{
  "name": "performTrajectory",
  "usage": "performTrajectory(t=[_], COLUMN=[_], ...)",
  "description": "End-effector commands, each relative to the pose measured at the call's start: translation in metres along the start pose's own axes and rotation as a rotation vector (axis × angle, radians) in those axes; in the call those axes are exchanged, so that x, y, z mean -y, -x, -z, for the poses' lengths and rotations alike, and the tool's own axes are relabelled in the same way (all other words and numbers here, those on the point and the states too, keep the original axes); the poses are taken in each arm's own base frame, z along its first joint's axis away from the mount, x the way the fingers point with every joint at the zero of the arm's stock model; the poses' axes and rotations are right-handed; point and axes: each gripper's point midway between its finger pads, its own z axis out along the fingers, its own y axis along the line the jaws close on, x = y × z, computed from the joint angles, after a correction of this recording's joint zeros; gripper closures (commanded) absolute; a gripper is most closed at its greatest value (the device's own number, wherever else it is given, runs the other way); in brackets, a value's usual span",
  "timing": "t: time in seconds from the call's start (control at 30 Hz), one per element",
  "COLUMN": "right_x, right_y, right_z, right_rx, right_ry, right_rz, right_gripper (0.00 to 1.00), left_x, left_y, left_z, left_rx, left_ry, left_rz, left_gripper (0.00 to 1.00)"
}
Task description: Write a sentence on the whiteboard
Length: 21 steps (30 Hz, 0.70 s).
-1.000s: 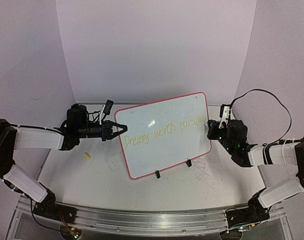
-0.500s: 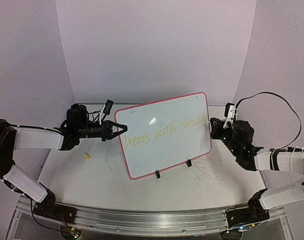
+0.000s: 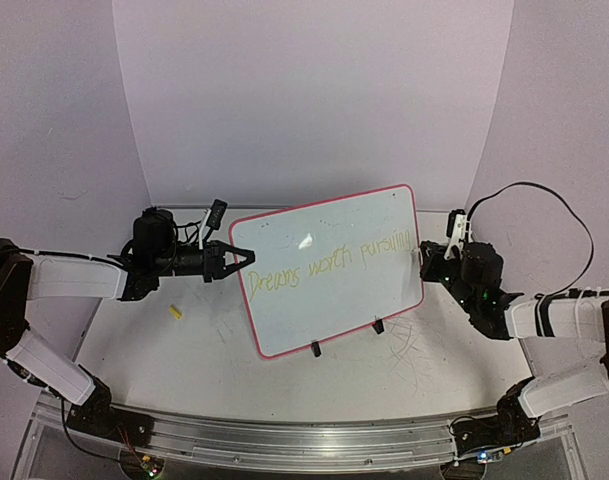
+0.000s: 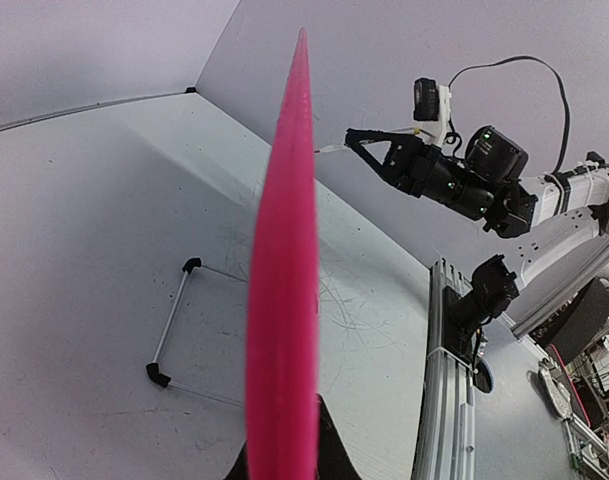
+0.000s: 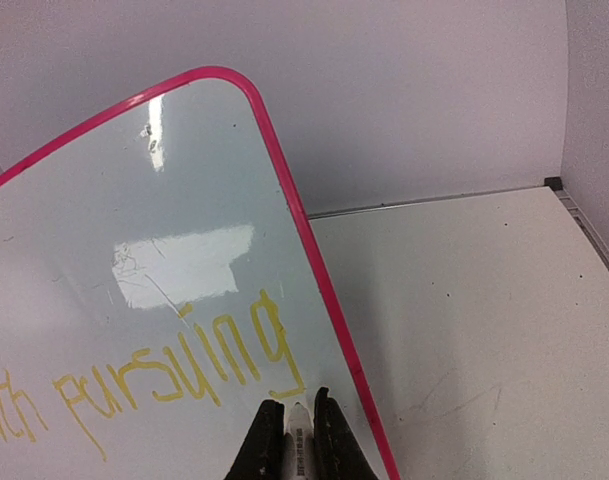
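My right gripper (image 5: 296, 405), clamped on a marker (image 5: 300, 440), sits just beside the whiteboard (image 5: 184, 160) at its right edge, the sentence (image 5: 174, 365) running off leftward.

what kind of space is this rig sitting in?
Probably a robotics lab cell rather than a home or factory: flat lilac-grey wall panels meeting at visible corners, scuffed white table with an aluminium mounting rail along its near edge, and equipment clutter beyond the table in the left wrist view.

My left arm (image 3: 74, 275) and right arm (image 3: 559, 315): white shells, black joints, black cable (image 3: 529, 184) looping off the right, seemingly green lights (image 4: 481, 137)
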Motion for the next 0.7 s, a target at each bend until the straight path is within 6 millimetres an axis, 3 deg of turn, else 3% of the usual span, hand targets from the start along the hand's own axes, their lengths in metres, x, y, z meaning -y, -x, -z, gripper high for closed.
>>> performTrajectory(t=[0.0,0.53,0.67], right_x=[-0.004,-0.003,-0.003], right_y=[0.035,0.031,0.038], right_z=[-0.005,-0.023,-0.017], right_rx=[0.107,0.096,0.115], right_ry=[-0.01,-0.028,-0.026], right_rz=[-0.01,0.0,-0.003], right_gripper=[1.0,1.0,1.0], left_x=[-0.02,-0.02,-0.02], left_y=[-0.004,-0.004,-0.003], left_z=[0.005,0.004,0.004], left_rx=[-0.015,-0.021,-0.02], left_ry=[0.101,0.096,0.098], left_rz=[-0.06,-0.063,-0.063], left_gripper=[1.0,1.0,1.0])
